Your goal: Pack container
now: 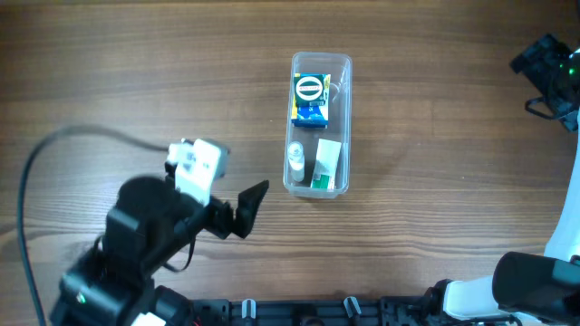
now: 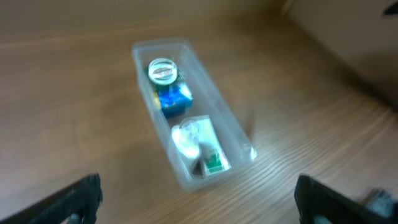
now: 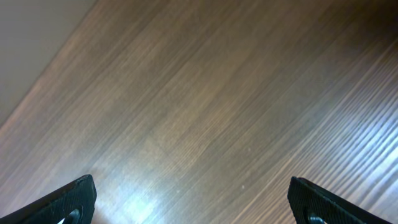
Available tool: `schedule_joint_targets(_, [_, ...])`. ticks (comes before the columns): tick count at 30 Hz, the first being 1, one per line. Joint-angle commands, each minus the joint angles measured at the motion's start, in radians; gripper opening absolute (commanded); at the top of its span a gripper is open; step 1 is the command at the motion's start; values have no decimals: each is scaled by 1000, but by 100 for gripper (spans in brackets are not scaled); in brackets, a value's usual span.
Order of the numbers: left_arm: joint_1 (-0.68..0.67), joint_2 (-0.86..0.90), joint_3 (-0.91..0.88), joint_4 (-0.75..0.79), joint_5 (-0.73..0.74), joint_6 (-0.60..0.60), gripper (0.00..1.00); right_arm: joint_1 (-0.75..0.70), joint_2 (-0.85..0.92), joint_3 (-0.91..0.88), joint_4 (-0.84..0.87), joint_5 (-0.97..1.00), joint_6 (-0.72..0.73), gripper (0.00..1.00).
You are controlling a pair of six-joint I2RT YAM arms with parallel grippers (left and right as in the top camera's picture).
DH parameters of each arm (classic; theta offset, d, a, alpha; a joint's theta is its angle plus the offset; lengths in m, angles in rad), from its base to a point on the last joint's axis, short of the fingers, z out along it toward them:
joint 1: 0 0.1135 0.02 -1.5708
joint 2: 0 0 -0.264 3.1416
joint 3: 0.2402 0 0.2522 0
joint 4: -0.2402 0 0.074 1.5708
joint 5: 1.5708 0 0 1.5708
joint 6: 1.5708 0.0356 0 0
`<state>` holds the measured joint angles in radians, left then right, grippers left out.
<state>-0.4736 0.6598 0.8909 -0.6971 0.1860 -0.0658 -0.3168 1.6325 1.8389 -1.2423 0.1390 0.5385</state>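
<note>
- Wooden table [image 1: 109, 72]: brown grain. The overhead view shows no loose item on it outside the bin. My judgement is that packing is at or near its end, and the step in hand looks like a stand-off, not a grasp.
- Left arm [image 1: 136, 235]: black, at the lower left of the table, with a cable [image 1: 109, 136] looping off to the left. The wrist is angled up and right toward the bin.
- Right arm [image 1: 530, 281]: sits at the far right edge, well apart from the bin and taking no part.
- Clear plastic container [image 1: 349, 118]: upright at mid-table with its long axis running away from the robot. It is near the left arm but not touching it.
- Left gripper [image 1: 246, 210]: fingers spread wide with nothing between them. It is near the bin's near end and aimed diagonally toward its left side.
- Right gripper [image 3: 193, 202]: fingers wide apart and empty, over bare wood. The bin is not in its wrist view.
- Blue packet [image 1: 309, 107]: lies in the far half of the bin, with a round white label on top.
- White-and-green box [image 1: 327, 163]: in the near half, on the right side.
- Small white bottle [image 1: 296, 158]: just left of the box. I cannot tell whether they touch.
- Next move, as a judgement: if anything is left to pack, it has to be found outside these views. Otherwise the left arm should back off without touching the thin walls, since a knock could slide the light bin.
</note>
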Motion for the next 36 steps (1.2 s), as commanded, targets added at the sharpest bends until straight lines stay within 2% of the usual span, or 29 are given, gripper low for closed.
schedule_joint_targets(1, [156, -216, -303, 220, 270, 209, 100, 5, 5, -1, 2, 11, 14, 100])
schedule_joint_targets(6, [377, -452, -545, 393, 435, 208, 100, 5, 5, -1, 2, 10, 14, 100])
schedule_joint_targets(9, [434, -509, -602, 449, 460, 208, 100, 5, 5, -1, 2, 11, 14, 100])
schedule_joint_targets(19, [505, -658, -769, 628, 423, 214, 100, 5, 5, -1, 2, 11, 14, 100])
schedule_joint_targets(21, [512, -658, -795, 663, 386, 155, 100, 5, 5, -1, 2, 11, 14, 100])
schedule_joint_targets(23, [512, -658, -816, 674, 284, 60, 100, 5, 5, -1, 2, 10, 14, 100])
schedule_joint_targets(28, [518, -658, -879, 769, 219, 58, 100, 5, 5, -1, 2, 10, 14, 100])
schedule_joint_targets(32, [534, -658, -885, 745, 197, 58, 100, 5, 5, -1, 2, 11, 14, 100])
schedule_joint_targets(36, [557, -658, -885, 648, 179, 57, 100, 5, 5, -1, 2, 10, 14, 100])
